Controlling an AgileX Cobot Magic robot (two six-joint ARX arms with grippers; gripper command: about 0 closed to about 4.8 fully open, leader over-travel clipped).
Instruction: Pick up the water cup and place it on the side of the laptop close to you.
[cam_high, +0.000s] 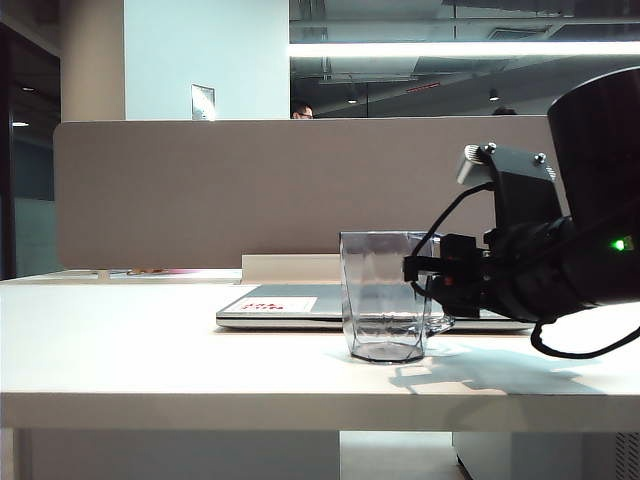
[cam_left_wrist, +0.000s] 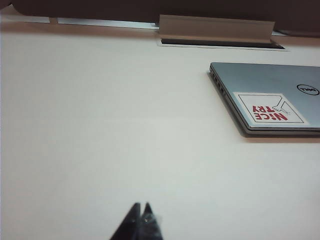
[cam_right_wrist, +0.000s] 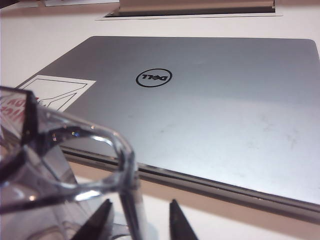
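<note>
The see-through blue-grey plastic water cup (cam_high: 384, 297) stands upright on the white worktop (cam_high: 150, 350), just in front of the closed flat silver laptop (cam_high: 290, 306). The right claw (cam_right_wrist: 137, 220) is apart, one finger on each side of the cup's handle (cam_right_wrist: 131, 200). The left claw (cam_left_wrist: 141, 216) is together over bare worktop.

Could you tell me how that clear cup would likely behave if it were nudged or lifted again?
The cup looks empty and thin-walled, so probably light. Taller than its base, it might tip under a high push. Its smooth plastic handle, between the right gripper's open fingers, could slip.
</note>
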